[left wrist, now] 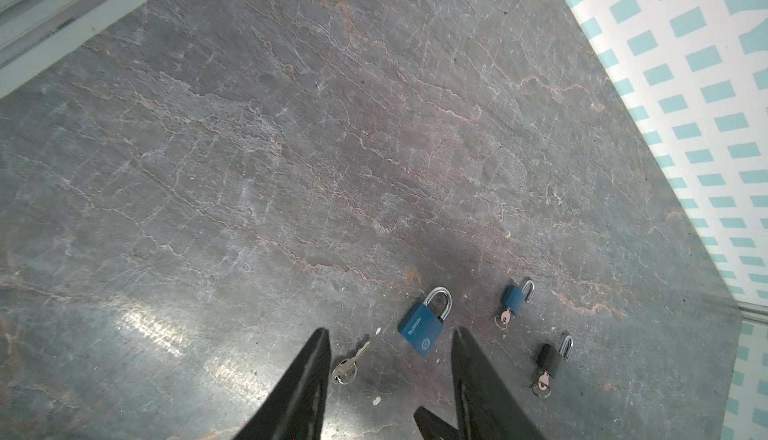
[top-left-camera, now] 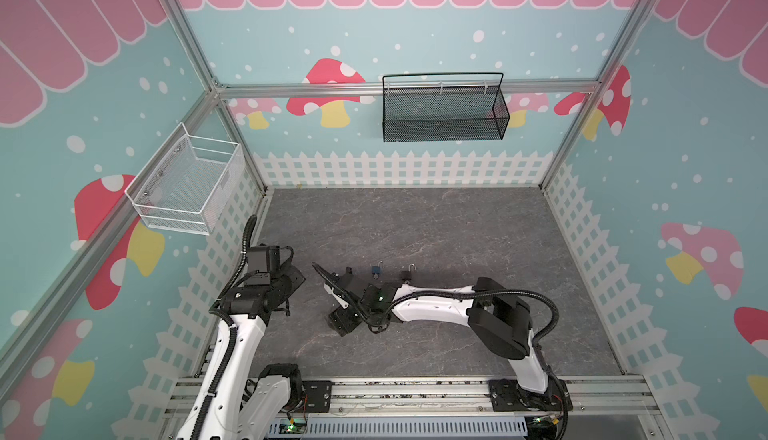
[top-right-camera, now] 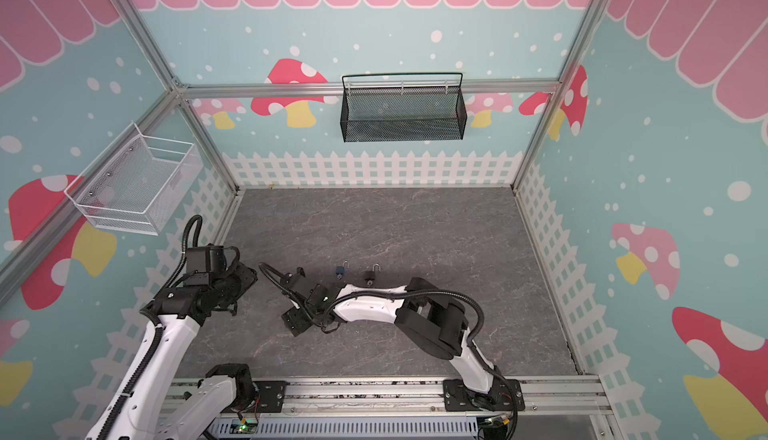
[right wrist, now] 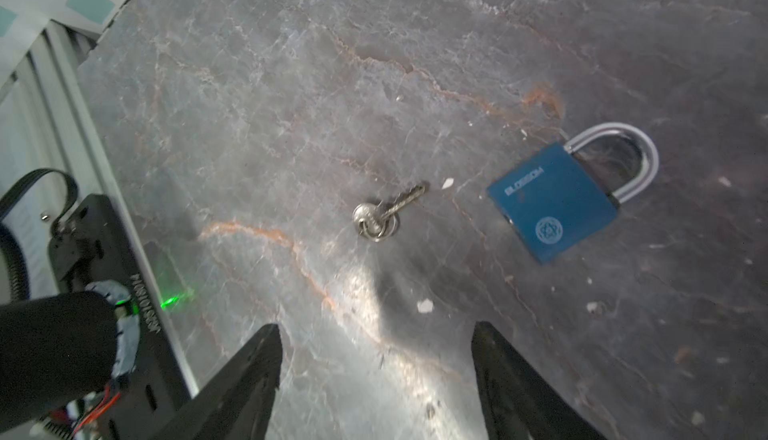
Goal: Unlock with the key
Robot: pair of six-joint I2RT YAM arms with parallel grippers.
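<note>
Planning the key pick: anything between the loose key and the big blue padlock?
Between key and padlock: bare tabletop, one white fleck; right wrist view.

Your right arm (top-left-camera: 428,305) reaches across the middle of the grey table (top-left-camera: 436,226), wrist low beside two padlocks — a blue padlock (top-left-camera: 377,271) and a black padlock (top-left-camera: 407,276), shackles toward the back wall. Your left arm (top-left-camera: 245,334) sits folded at the left edge. A white wire basket (top-left-camera: 187,192) and a black mesh basket (top-left-camera: 442,113) hang on the walls.

Three padlocks (left wrist: 422,330), three keys (left wrist: 347,365), two baskets (top-left-camera: 442,109)
</note>
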